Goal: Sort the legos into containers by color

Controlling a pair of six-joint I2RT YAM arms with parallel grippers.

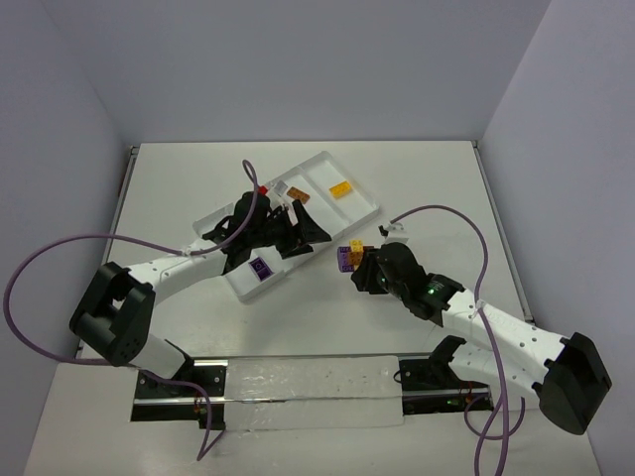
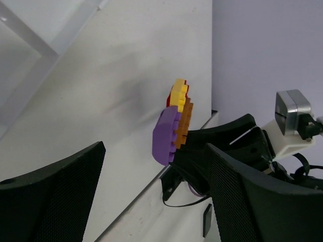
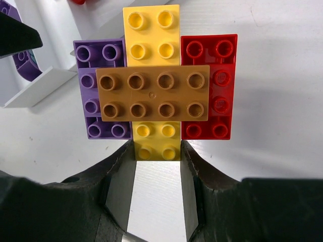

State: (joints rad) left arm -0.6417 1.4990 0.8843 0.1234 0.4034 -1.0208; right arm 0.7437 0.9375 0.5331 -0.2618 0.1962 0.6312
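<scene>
Four rigid, glossy plastic bricks are pressed together into one flat cluster (image 1: 349, 256), which sits just off the tray's (image 1: 359, 203) near right edge, over the surface. A long yellow brick (image 3: 151, 35) forms the spine, with a purple brick (image 3: 88, 65) on one side and a red brick (image 3: 222, 101) on the other. A brown brick (image 3: 151, 93) is studded across all three. The right tool (image 3: 156, 151) is clamped on the free end of the yellow brick, one finger flat against each smooth side wall. Whether the cluster is clear of the surface cannot be told. The left tool (image 2: 156, 196) hangs over the tray with its jaws wide apart and nothing between them, facing the cluster edge-on. The cluster looks light and stiff, and it will not bend. The walls are slick and the stud joints hold by friction, so prying should work better than a straight pull. The brown brick's overhanging ends or the outer long edges of the red and purple bricks seem the best holds. A loose purple brick (image 1: 261, 268) and an orange brick (image 1: 339, 190) lie in separate tray compartments.
</scene>
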